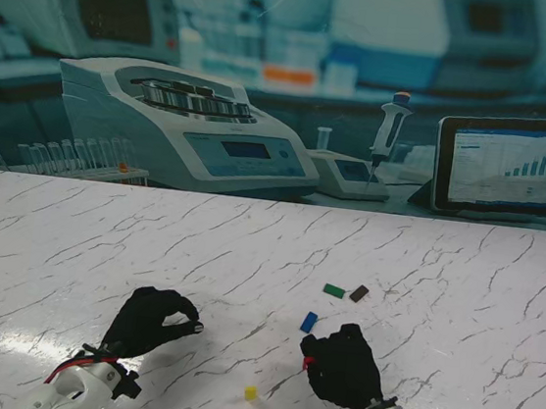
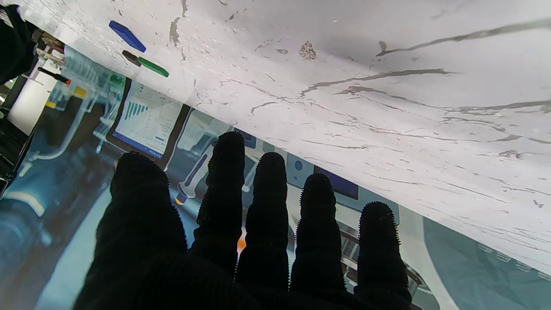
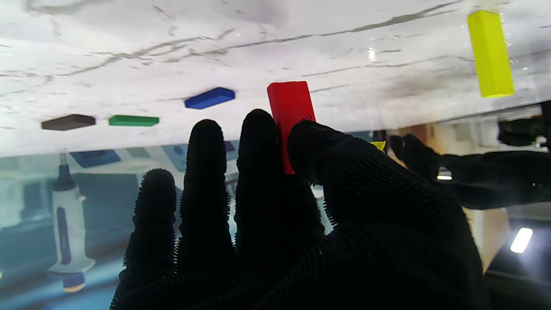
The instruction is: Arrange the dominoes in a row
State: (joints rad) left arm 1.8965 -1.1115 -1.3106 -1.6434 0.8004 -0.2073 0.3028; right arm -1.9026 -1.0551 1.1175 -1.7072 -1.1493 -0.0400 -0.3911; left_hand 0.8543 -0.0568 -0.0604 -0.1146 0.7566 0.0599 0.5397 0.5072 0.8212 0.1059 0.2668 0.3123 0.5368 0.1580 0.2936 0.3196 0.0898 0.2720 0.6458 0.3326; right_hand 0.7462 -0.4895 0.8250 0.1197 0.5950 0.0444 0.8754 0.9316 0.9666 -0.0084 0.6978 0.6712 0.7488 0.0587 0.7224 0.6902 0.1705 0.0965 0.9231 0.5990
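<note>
A: Right hand (image 1: 342, 363) first: clamped on the red domino (image 3: 289, 107), thumb against fingertips, close to the table (image 1: 461, 285); contact with it not clear. Left hand (image 1: 151, 321): holding nothing, fingers apart in its wrist view, well off to the left.

B: Likely trouble?

A: Probably a slip. Pinched by one end only, so liable to swivel on release and land flat or askew. Also a risk of toppling the yellow domino (image 1: 251, 393), seemingly standing on end between the hands and nearer to me, if brushed by a wrist. No row begun yet, either: blue domino (image 1: 309, 321), green domino (image 1: 333, 290) and brown domino (image 1: 359, 293) lying flat farther off, green and brown almost end to end, blue apart.

B: Differences between views?

A: From the stand: whole layout, but barely a red speck at the fingers. From the right wrist: the pinch itself, plus yellow's upright pose. From the left wrist: neither red nor yellow, just bare fingers and the three flat pieces.
</note>
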